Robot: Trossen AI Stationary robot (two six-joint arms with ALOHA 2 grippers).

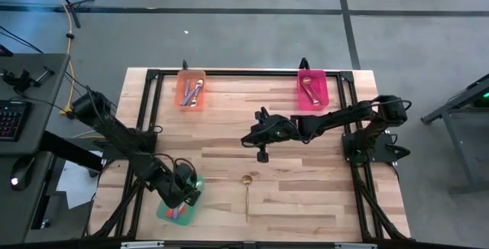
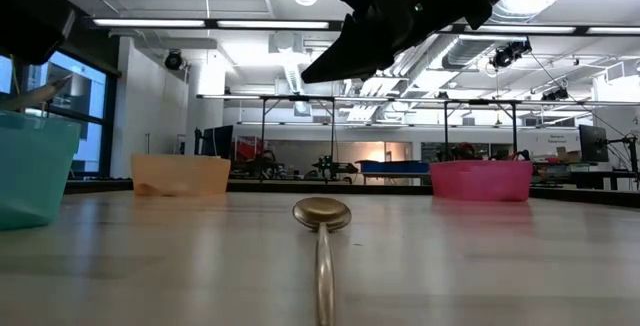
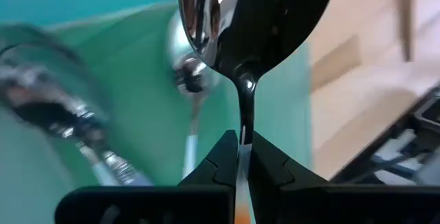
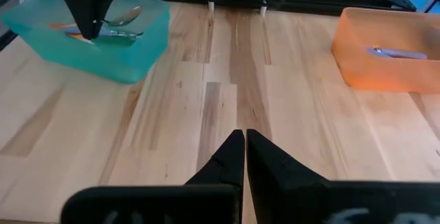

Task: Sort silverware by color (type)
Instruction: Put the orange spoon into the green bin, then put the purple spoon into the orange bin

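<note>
The left gripper sits in the lower left of the overhead frame, over the green tray. Its fingers pinch the handle of a spoon, bowl up; other spoons lie in the tray beneath. Lower centre on the bare table lies a gold spoon, bowl toward the far side, touching nothing. Above it, mid-frame, the right gripper hangs over bare wood with its fingers pressed together, holding nothing. Along the far edge, in the upper part of the frame, the orange tray at left holds several spoons and the pink tray at right holds gold ones.
</note>
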